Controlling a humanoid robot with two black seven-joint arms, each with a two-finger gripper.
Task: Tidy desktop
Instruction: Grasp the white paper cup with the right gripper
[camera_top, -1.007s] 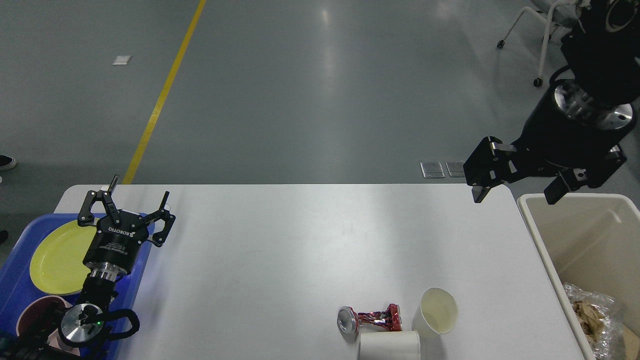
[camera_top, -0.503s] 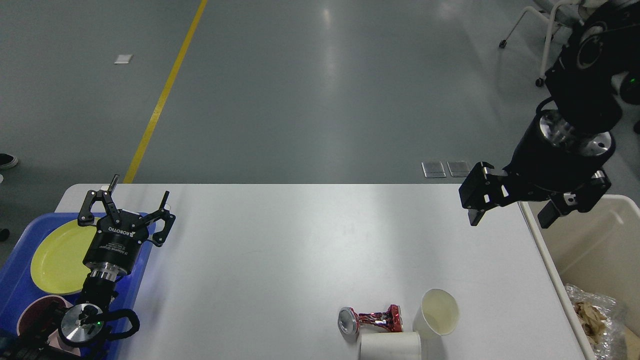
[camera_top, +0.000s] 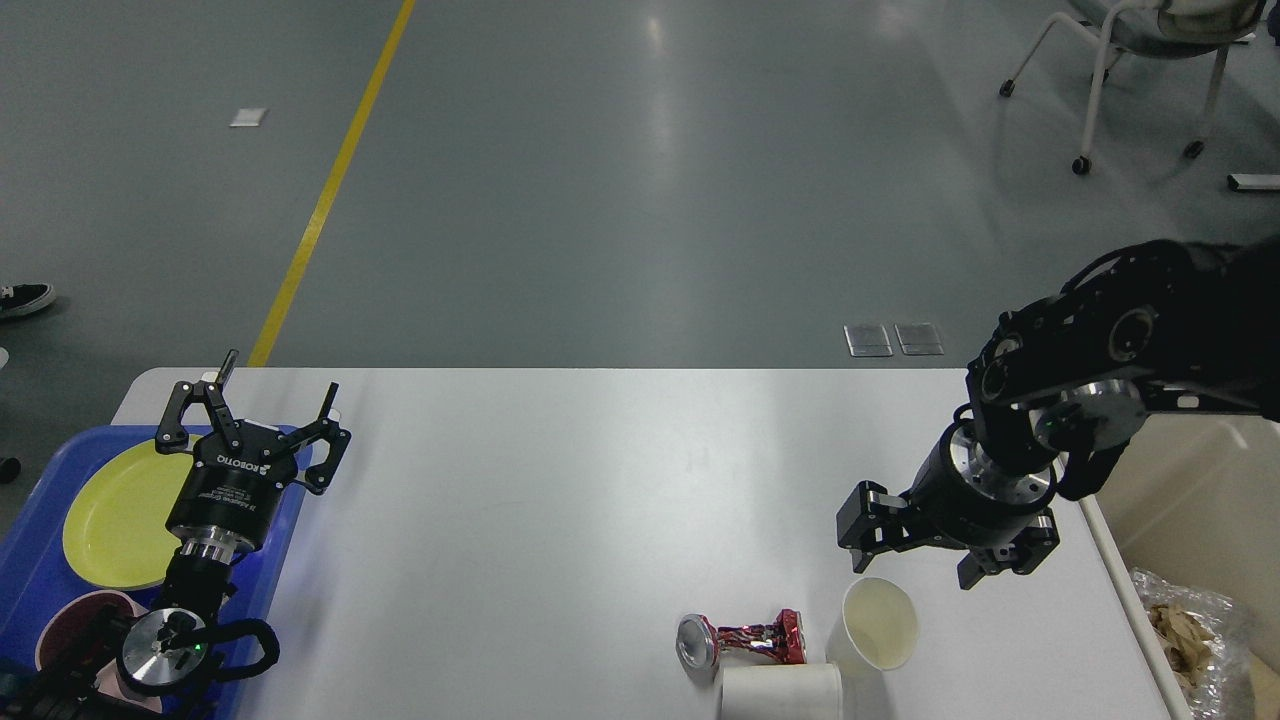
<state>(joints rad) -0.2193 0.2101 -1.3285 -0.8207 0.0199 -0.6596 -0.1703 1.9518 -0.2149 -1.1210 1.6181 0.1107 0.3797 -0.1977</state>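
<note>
the desktop (camera_top: 560, 480) lay across the middle of the view, between a blue tray (camera_top: 40, 560) at its left end and a beige bin (camera_top: 1190, 500) at its right. near its front edge three things crowded together: an upright paper cup (camera_top: 880, 622), a second paper cup (camera_top: 780, 690) on its side, and a crushed red can (camera_top: 740, 640) touching that lying cup. the right gripper (camera_top: 915, 555) hovered just above and behind the upright cup, jaws spread wide and holding nothing. the risk, as i judged it, lay in that crowding: a descent slightly off centre could have put a finger on the rim instead of around the wall, tipping the light cup into the can or off the near edge. squeezing too hard would likely have buckled the thin paper. the left gripper (camera_top: 255, 420) sat over the tray's corner beside a yellow plate (camera_top: 110, 515), fingers wide and empty, well apart from the clutter and unlikely to interfere.
</note>
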